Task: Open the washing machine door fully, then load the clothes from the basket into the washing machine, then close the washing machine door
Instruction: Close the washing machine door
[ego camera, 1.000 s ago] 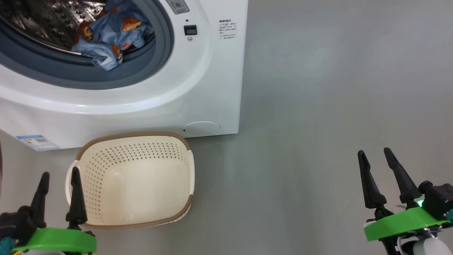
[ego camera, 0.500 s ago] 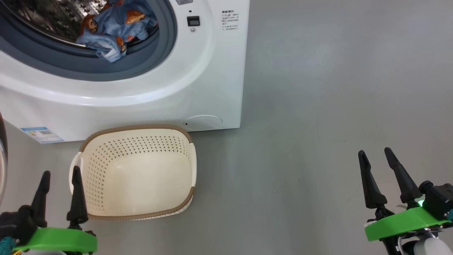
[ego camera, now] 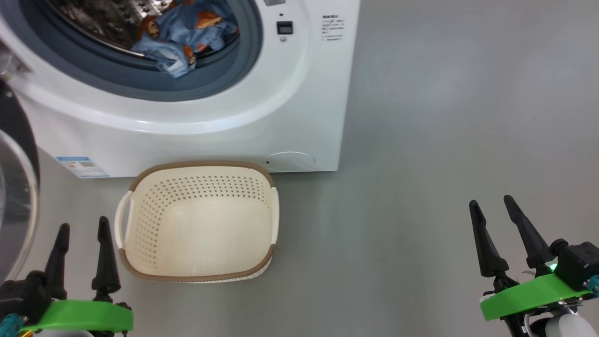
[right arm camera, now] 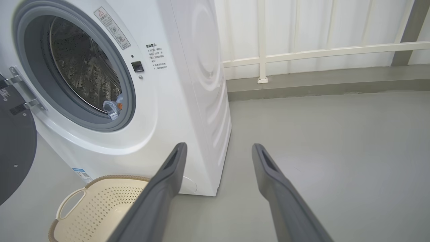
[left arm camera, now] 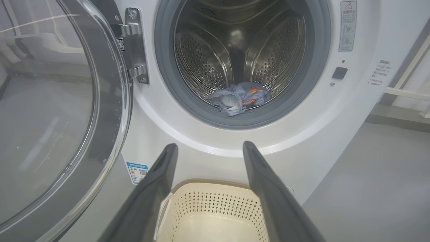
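Observation:
The white washing machine (ego camera: pixel 299 93) (left arm camera: pixel 356 111) (right arm camera: pixel 188 101) fills the head view's upper left. Its door (ego camera: pixel 14 187) (left arm camera: pixel 60 111) (right arm camera: pixel 13 158) with a black rim and clear glass stands swung open at the left. Light-blue clothes (ego camera: pixel 182 32) (left arm camera: pixel 238 97) (right arm camera: pixel 112 107) with orange figures lie at the front of the steel drum, against the grey gasket. The cream basket (ego camera: pixel 199 267) (left arm camera: pixel 215 208) (right arm camera: pixel 97 208) sits on the floor before the machine, with nothing in it. My left gripper (ego camera: pixel 82 229) (left arm camera: pixel 208 148) is open, just left of the basket. My right gripper (ego camera: pixel 491 203) (right arm camera: pixel 218 148) is open over bare floor, far right.
Grey floor (ego camera: pixel 444 117) stretches to the right of the machine. In the right wrist view a white railing (right arm camera: pixel 319 50) and a white wall stand behind it. A round filter cap (ego camera: pixel 290 160) sits low on the machine's front, just behind the basket.
The head camera has shifted, so the machine and basket slid right in the picture and the open door came into view at the left. Both grippers stay open and hold nothing.

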Controlling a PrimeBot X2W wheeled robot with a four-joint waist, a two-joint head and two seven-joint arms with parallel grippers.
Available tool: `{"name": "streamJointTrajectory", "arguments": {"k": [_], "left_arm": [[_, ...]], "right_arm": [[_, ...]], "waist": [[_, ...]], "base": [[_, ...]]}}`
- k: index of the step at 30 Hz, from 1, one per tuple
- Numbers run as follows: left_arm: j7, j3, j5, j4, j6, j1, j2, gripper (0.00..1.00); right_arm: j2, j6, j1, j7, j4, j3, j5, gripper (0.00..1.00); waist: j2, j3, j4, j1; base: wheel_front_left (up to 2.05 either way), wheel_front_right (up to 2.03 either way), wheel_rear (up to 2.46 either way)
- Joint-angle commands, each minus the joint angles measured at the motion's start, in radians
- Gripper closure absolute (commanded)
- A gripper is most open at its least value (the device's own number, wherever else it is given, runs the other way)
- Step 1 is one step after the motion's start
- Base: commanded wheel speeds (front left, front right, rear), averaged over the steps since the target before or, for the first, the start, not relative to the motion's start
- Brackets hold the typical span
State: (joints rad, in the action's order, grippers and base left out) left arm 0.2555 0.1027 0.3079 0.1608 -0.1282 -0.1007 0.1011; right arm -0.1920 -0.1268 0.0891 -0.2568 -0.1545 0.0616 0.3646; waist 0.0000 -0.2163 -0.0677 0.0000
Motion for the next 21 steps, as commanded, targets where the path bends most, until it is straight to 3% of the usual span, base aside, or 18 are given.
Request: {"name": "streamJointTrajectory", "arguments": {"k": [1, 21], "left_arm": [[0.006, 0.04, 0.005, -0.033, -0.002, 0.004, 0.01, 0.0], [0.006, 0.056, 0.026, -0.065, -0.002, 0.056, -0.044, 0.0]], "right_arm": [[-0.018, -0.004, 0.0, -0.005, 0.023, 0.031, 0.0, 0.0], [-0.068, -0.004, 0.016, -0.005, -0.005, 0.109, 0.013, 0.0]], "waist": [[0.0, 0.009, -0.034, 0.0], [0.0, 0.061, -0.291, 0.0]], "base": [[0.0, 0.0, 0.0], [0.0, 0.0, 0.0]]}}
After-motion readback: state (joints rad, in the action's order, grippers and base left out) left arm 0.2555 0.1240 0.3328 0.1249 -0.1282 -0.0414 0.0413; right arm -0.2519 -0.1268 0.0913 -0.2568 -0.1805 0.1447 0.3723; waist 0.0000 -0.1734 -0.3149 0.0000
